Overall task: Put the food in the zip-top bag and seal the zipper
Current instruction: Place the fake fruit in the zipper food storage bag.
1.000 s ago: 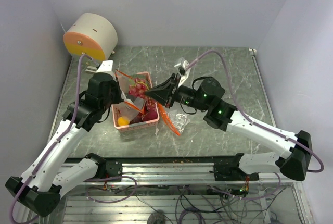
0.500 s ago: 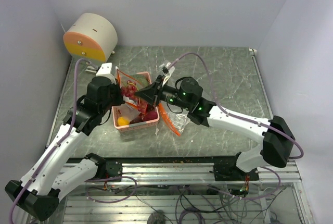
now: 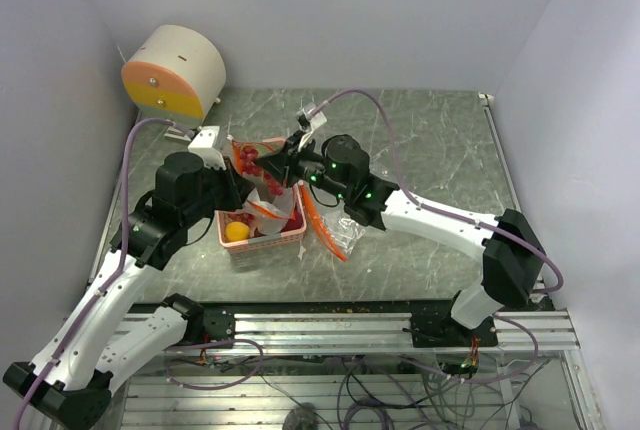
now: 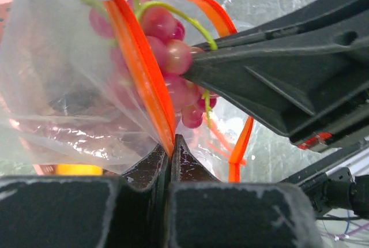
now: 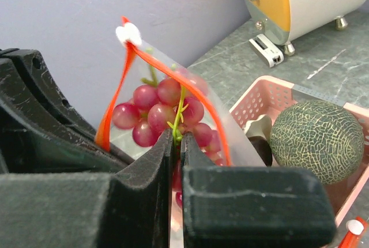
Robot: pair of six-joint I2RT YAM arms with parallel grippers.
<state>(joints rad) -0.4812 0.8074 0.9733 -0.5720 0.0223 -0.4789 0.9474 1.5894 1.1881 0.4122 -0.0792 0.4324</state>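
Firmly shut, the left gripper [image 4: 171, 144] pinched the zipper [image 4: 138, 69], holding the zip-top bag [image 4: 52, 98] up above the pink basket [image 5: 271, 101]. Right gripper [image 5: 176, 138] was clamped on the green stem of the red grapes [image 5: 158, 115], the bunch hanging in the bag's open mouth. A green netted fruit [image 5: 317, 138] lay in the basket.

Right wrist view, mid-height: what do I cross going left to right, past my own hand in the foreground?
black left hand → bunch of red toy grapes → left wall of the pink plastic lattice basket → green netted round melon
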